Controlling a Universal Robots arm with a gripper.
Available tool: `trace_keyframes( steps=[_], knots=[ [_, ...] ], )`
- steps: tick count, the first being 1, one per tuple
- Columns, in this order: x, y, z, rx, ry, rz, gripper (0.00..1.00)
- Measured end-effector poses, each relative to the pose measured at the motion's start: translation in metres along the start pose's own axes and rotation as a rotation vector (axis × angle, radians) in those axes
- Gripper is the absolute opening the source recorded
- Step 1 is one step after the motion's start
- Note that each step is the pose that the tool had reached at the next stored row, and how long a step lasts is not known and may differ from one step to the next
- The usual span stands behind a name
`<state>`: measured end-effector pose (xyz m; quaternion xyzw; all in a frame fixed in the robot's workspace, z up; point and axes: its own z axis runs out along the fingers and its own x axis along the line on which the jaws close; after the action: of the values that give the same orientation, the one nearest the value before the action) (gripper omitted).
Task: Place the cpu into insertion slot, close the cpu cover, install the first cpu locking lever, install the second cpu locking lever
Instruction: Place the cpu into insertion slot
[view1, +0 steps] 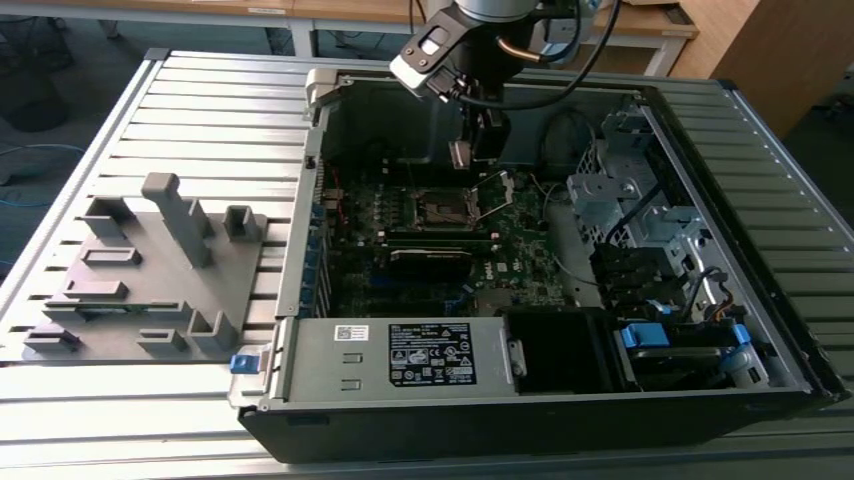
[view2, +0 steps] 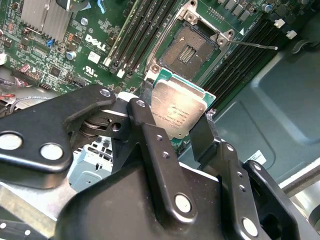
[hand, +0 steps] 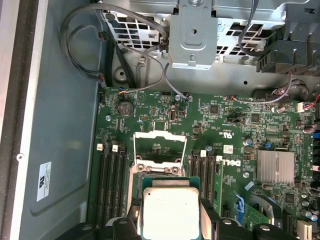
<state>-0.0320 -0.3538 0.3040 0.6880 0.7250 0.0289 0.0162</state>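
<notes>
The cpu (view2: 180, 110) between the matt black fingers (view2: 155, 145) of the gripper (view2: 175, 117) has a dull metal top; the insertion slot (view2: 187, 50) beyond has a shiny metal rim.

You are looking at a ribbed metal table (view1: 200, 100) bearing two loads: an open black computer case (view1: 534, 425), lying on its side toward the exterior view's right, and just beside it, leftward, a grey fixture plate (view1: 147, 300) with upright posts.

Exterior view looks down from afar; both wrist views closely share the insertion slot (view2: 192, 47).
</notes>
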Motion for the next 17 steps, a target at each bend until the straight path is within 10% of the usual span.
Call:
trace_keyframes(
  steps=[17],
  knots=[
    [-0.0001, -0.0004, 0.0064, -0.0001, 0.0001, 0.000, 0.54]
  ],
)
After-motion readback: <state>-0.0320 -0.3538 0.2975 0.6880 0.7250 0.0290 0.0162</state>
